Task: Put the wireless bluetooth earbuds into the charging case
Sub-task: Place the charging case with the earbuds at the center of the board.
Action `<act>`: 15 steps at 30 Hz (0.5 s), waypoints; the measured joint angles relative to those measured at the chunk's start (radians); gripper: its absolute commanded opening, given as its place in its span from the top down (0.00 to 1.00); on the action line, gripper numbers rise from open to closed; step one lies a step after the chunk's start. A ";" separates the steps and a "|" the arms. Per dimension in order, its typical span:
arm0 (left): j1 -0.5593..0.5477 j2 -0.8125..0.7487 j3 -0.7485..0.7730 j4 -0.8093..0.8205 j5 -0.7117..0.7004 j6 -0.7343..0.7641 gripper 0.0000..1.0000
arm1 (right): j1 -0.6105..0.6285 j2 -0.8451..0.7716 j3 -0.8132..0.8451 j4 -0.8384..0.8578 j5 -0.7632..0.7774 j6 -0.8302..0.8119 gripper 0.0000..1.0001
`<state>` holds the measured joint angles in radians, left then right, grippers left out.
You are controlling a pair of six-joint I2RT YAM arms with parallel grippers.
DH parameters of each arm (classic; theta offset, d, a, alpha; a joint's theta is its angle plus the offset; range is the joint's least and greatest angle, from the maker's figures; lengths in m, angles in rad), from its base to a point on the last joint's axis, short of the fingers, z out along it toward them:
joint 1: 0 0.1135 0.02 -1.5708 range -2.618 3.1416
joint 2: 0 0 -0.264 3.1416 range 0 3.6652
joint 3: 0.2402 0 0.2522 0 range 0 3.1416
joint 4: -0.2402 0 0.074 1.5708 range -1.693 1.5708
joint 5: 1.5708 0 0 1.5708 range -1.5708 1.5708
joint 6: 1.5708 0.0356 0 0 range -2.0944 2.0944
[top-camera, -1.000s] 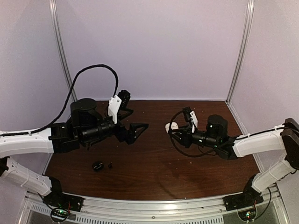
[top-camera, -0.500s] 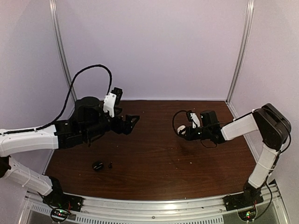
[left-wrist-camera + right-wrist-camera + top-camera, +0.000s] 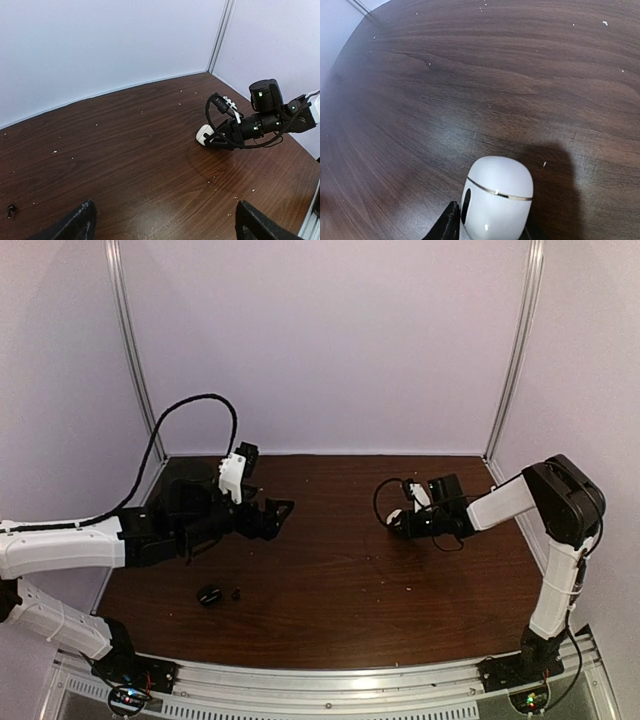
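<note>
As the right arm point(image 3: 520, 502) folds up, its elbow now stands high where a second ago the forearm lay low and stretched out, and the right gripper point(image 3: 400, 523) has carried the white charging case point(image 3: 497, 197) back toward its own side and down onto the table point(image 3: 330, 620). The case rests on the wood now, casting a dark shadow just beside it. The claw is pinching the case: one dark fingertip point(image 3: 451, 224) presses its flank, and the other sits tight on the opposite side at the frame's bottom edge.

Over on the other side, the left gripper point(image 3: 280, 514) has drawn away from the case and sunk lower. It hangs well apart from the case, fingers spread wide, with nothing between them. In its wrist view the two tips point(image 3: 80, 222) sit at opposite bottom corners.

Now the case itself: a smooth, glossy white pebble, rounded on top, lid closed, with a thin gold seam running around it.

Well apart from that case, off toward the left arm's base, a dark pebble-shaped case point(image 3: 209, 594) lies on the table with a tiny black earbud point(image 3: 237, 592) just beside it. Neither has budged in the last second. The earbud is a mere hooked speck in the left wrist view, too small to tell more. It lies outside both cases.
</note>
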<state>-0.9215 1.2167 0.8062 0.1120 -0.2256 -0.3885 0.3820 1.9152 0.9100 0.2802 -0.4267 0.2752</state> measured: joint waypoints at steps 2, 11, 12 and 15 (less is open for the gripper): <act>0.003 0.000 0.000 -0.001 0.000 -0.005 0.02 | -0.008 0.000 0.002 0.000 -0.001 -0.007 0.59; 0.025 -0.003 0.000 -0.039 -0.011 -0.052 0.02 | -0.036 -0.008 0.004 -0.004 0.015 -0.040 0.27; 0.026 -0.006 0.000 -0.058 -0.018 -0.065 0.02 | -0.041 -0.014 0.004 -0.010 0.024 -0.045 0.24; 0.028 -0.013 0.000 -0.110 -0.031 -0.098 0.02 | -0.054 -0.034 -0.002 -0.035 0.051 -0.044 0.17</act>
<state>-0.8932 1.2037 0.8059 0.0021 -0.2569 -0.4870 0.3279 1.8816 0.9081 0.2455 -0.3759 0.2310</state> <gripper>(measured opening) 0.976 0.768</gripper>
